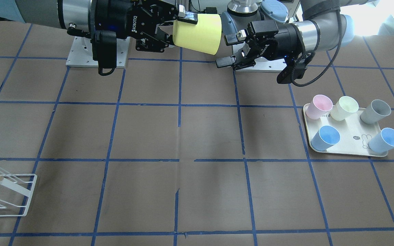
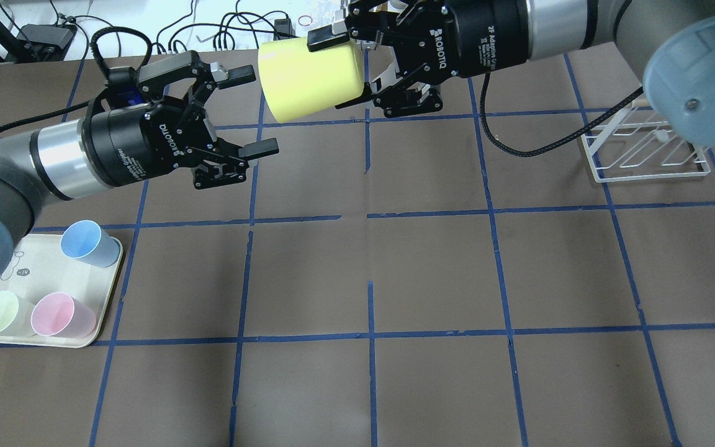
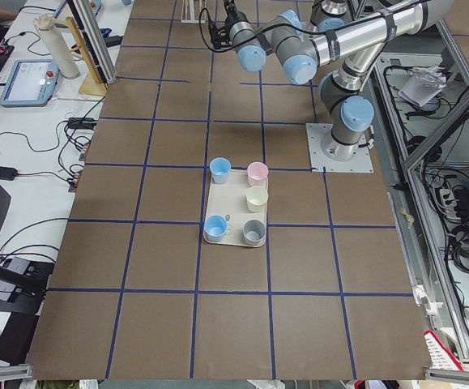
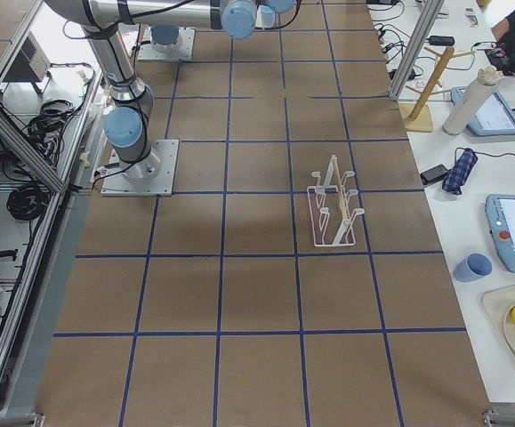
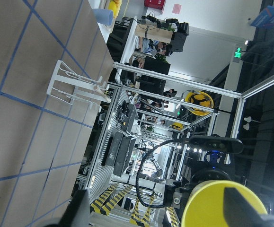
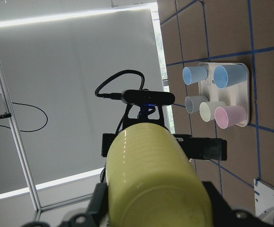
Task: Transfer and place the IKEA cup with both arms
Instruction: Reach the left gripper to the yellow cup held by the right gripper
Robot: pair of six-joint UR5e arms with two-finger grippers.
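The lemon-yellow IKEA cup [image 2: 311, 77] lies on its side in the air, above the table's far middle in the overhead view. My right gripper [image 2: 345, 68] is shut on its narrow end. The wide end points toward my left gripper [image 2: 252, 112], which is open, just short of the cup and not touching it. In the front-facing view the cup [image 1: 198, 33] is held by the right gripper [image 1: 178, 30], with the open left gripper [image 1: 227, 50] beside its rim. The right wrist view shows the cup [image 6: 155, 179] between the fingers. The left wrist view shows it [image 5: 212, 203] at the lower right.
A cream tray [image 1: 351, 131] on my left side holds a pink cup [image 1: 320, 106], a pale cream-yellow cup [image 1: 344, 107], a grey cup [image 1: 376, 111] and two light blue cups [image 1: 326, 137]. A white wire rack [image 2: 643, 149] stands on my right side.
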